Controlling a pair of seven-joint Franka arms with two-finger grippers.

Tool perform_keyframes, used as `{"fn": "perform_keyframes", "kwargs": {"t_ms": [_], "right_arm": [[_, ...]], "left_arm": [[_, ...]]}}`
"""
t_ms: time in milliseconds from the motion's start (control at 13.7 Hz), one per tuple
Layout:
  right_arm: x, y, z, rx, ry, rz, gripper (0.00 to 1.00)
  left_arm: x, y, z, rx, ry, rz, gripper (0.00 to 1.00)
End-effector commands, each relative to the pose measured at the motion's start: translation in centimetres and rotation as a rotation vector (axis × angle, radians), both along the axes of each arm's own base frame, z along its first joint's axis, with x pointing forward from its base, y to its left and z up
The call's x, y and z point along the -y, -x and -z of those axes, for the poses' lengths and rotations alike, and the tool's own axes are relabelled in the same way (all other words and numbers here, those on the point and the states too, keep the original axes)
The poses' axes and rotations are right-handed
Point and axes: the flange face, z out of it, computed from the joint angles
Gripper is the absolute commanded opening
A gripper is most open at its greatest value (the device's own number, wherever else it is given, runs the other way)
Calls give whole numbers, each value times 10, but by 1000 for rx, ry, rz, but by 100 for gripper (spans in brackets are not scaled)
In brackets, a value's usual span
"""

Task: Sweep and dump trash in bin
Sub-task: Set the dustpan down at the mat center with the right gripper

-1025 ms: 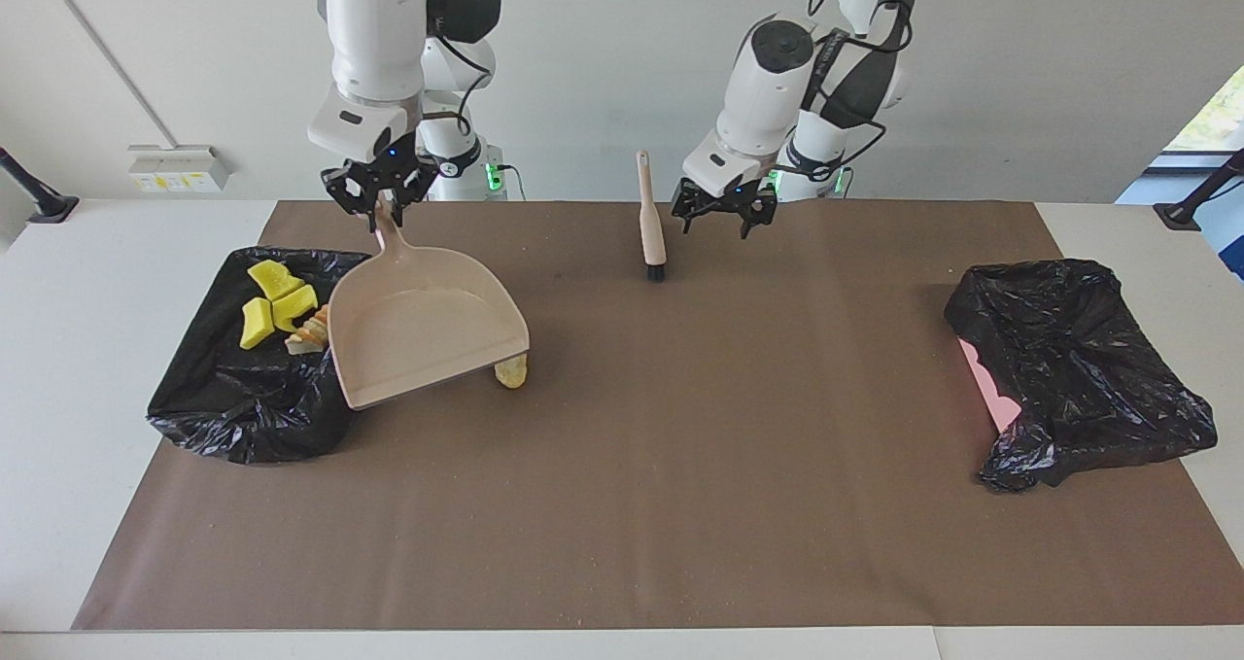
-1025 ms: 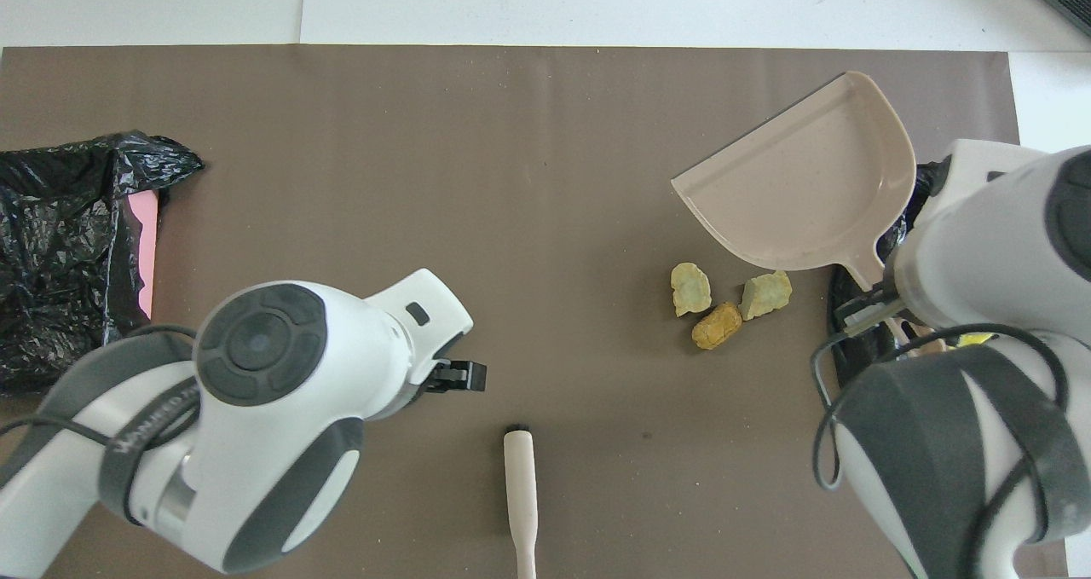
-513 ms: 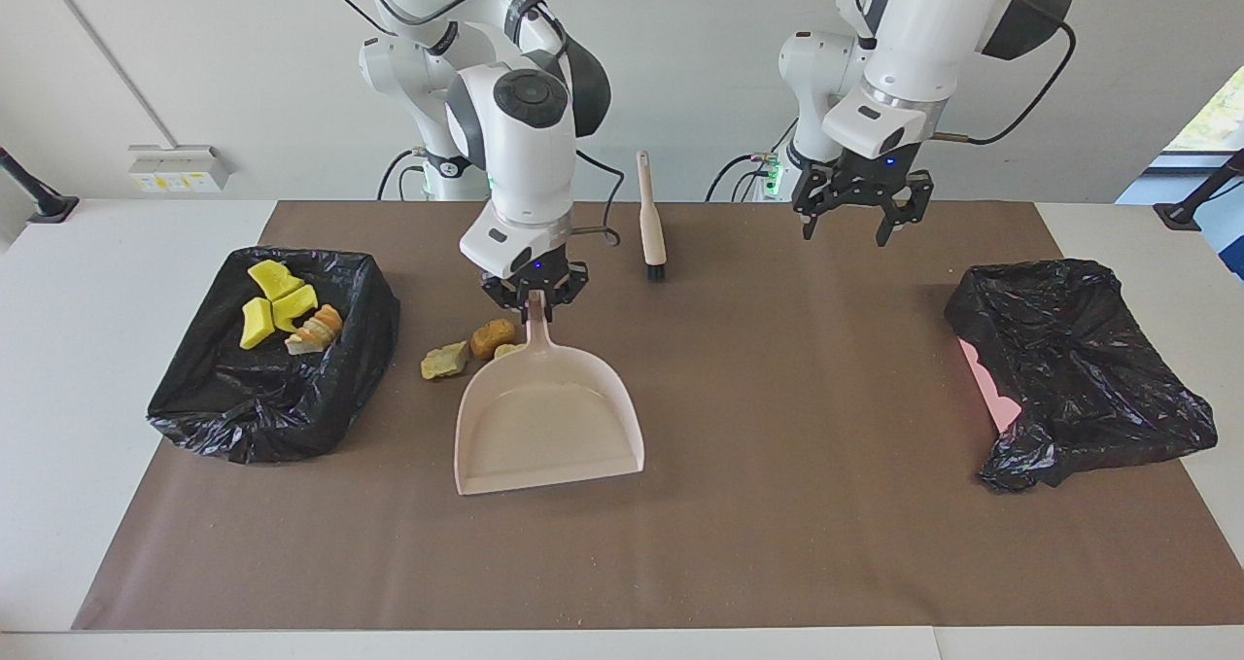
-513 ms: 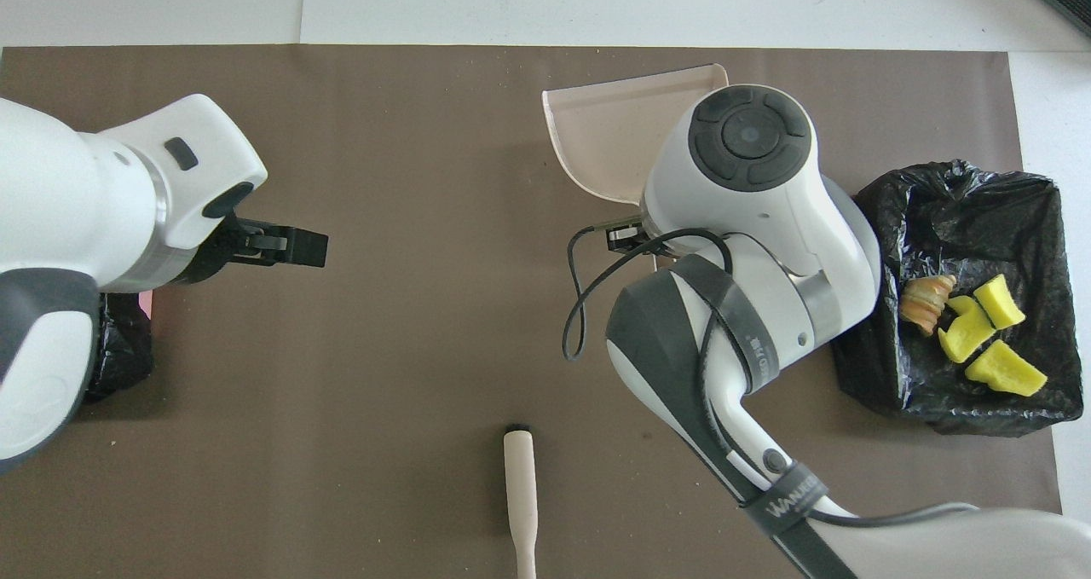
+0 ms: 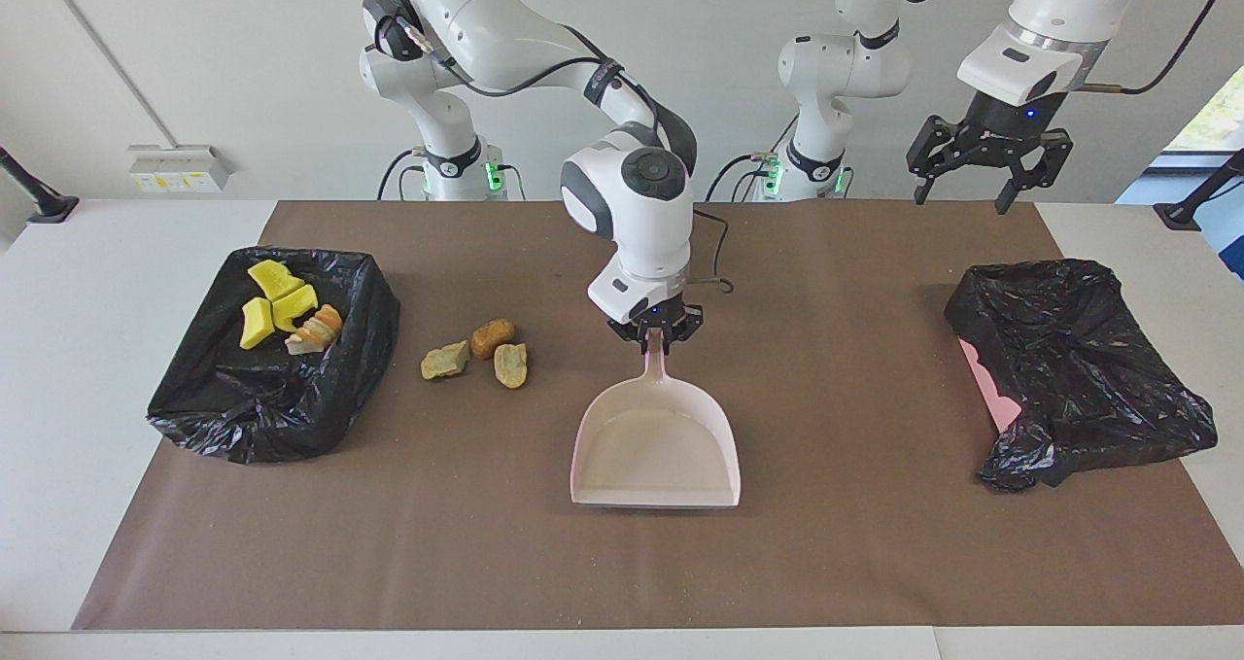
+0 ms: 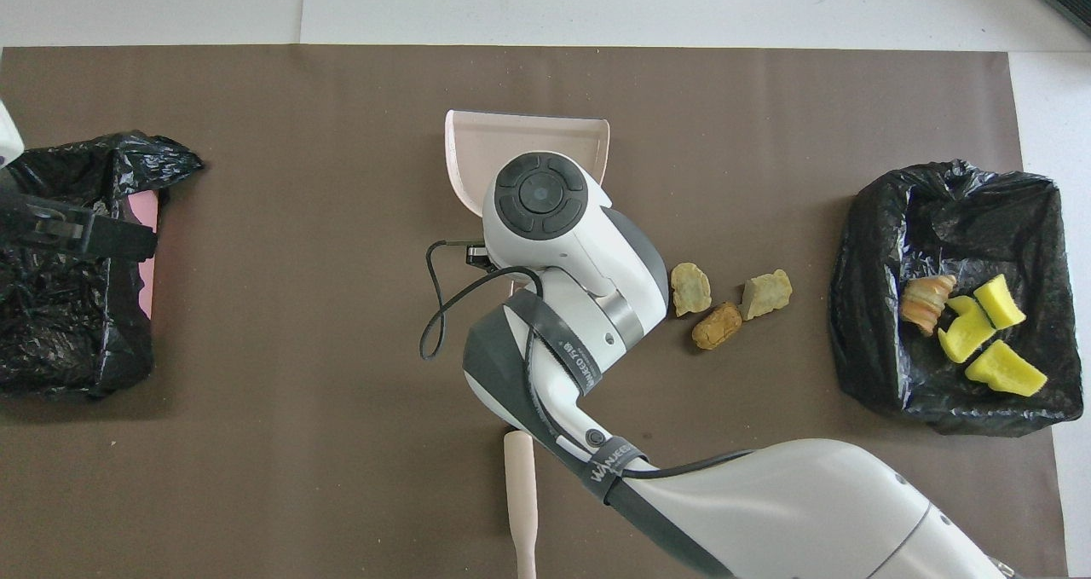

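My right gripper (image 5: pixel 656 337) is shut on the handle of the pink dustpan (image 5: pixel 656 446), which is held low over the brown mat at mid-table, its mouth facing away from the robots. Three tan and orange-brown trash chunks (image 5: pixel 491 349) lie on the mat between the dustpan (image 6: pixel 477 144) and the black-bagged bin (image 5: pixel 243 427) at the right arm's end. Several more chunks, mostly yellow (image 5: pixel 272 300), lie inside that bin (image 6: pixel 861 323). The loose chunks (image 6: pixel 716 302) sit beside my right wrist. My left gripper (image 5: pixel 986 159) hangs open and empty, raised at the left arm's end.
A second black-bagged container (image 5: pixel 1088 388) with a pink side showing stands at the left arm's end. A brush handle (image 6: pixel 520 494) lies on the mat near the robots, its bristle end covered by my right arm. The brown mat (image 5: pixel 826 543) spans the table.
My right arm has carried the dustpan away from the bin to mid-table and turned its mouth away from the robots. The left gripper has risen and swung toward the left arm's end.
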Motion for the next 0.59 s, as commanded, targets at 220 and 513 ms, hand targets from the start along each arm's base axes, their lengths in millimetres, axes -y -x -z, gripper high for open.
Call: {"fn": "perform_keyframes", "kwargs": {"t_ms": [220, 513], "right_arm": [[-1, -1, 20, -9, -42, 41, 4], [-1, 7, 28, -27, -2, 49, 67]], "left_arm": [[-23, 3, -13, -68, -4, -20, 100], [-36, 18, -21, -62, -13, -47, 100]]}}
